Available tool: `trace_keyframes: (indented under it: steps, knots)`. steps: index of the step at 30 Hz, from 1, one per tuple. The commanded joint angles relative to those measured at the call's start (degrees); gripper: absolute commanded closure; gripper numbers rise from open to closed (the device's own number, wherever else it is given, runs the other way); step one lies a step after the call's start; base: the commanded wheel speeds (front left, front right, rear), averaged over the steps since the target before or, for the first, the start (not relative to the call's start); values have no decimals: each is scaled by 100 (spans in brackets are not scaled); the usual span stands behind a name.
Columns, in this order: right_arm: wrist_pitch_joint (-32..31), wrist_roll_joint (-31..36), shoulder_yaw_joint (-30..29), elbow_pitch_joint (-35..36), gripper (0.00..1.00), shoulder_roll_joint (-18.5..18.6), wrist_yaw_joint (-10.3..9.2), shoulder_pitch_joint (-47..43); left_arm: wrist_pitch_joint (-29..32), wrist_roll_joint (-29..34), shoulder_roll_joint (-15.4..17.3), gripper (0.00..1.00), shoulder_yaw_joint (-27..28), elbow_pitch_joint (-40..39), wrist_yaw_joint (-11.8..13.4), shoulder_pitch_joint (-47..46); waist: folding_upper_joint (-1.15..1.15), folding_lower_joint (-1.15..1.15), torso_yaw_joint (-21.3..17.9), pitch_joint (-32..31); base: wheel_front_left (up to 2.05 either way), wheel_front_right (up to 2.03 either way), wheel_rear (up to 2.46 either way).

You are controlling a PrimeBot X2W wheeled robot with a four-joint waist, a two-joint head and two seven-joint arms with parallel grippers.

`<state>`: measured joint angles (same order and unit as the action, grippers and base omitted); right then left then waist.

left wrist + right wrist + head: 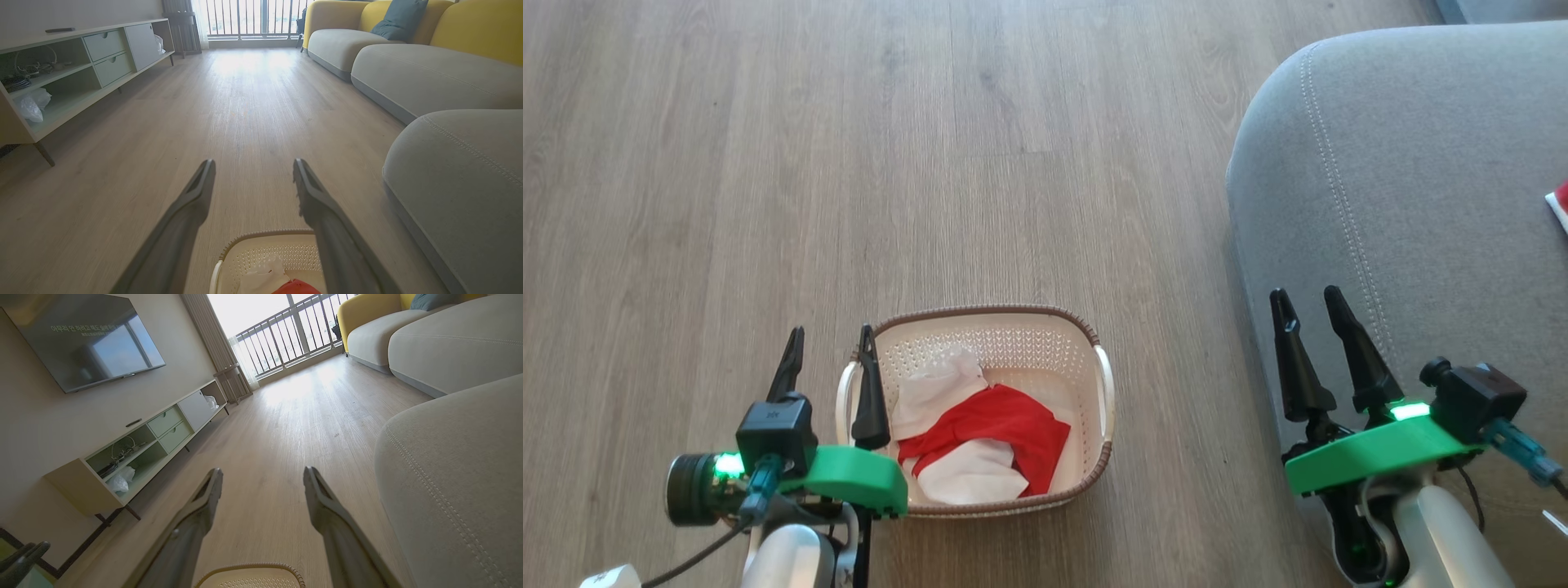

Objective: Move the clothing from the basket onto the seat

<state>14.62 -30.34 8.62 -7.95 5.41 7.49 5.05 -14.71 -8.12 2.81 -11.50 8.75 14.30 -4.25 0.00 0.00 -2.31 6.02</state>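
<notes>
A cream basket (1013,331) with a brown rim stands on the wood floor and holds red and white clothing (984,441) in a loose heap. My left gripper (831,333) hangs open over the basket's left handle, nothing between its fingers. In the left wrist view the basket (261,245) and a bit of clothing (265,277) lie below my open left gripper (253,163). The grey seat (1405,188) fills the right side. My right gripper (1307,294) stands open at the seat's front edge, empty. A red and white scrap of clothing (1560,204) lies on the seat at the frame's right edge.
In the right wrist view the basket rim (249,567) sits under my open right gripper (263,471). A low TV cabinet (61,73) lines the left wall, with a wall screen (81,339) above. More grey and yellow sofa sections (408,61) stretch toward a balcony railing.
</notes>
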Motion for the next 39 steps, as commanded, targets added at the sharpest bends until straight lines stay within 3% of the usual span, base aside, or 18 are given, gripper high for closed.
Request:
trace_keyframes:
  steps: [1,19,39]
  knots:
    - [38,59,149,186,0,-6,0,62,-29,42,7,0,161,-141,-2,-46,0,0,1,9,0,0,0]
    - [38,56,206,186,0,6,0,31,-29,13,7,0,47,-112,-22,-23,0,0,45,-31,0,0,0]
    - [38,128,177,202,0,45,0,219,-29,-6,7,0,29,-24,-88,-216,0,0,-38,357,0,0,0]
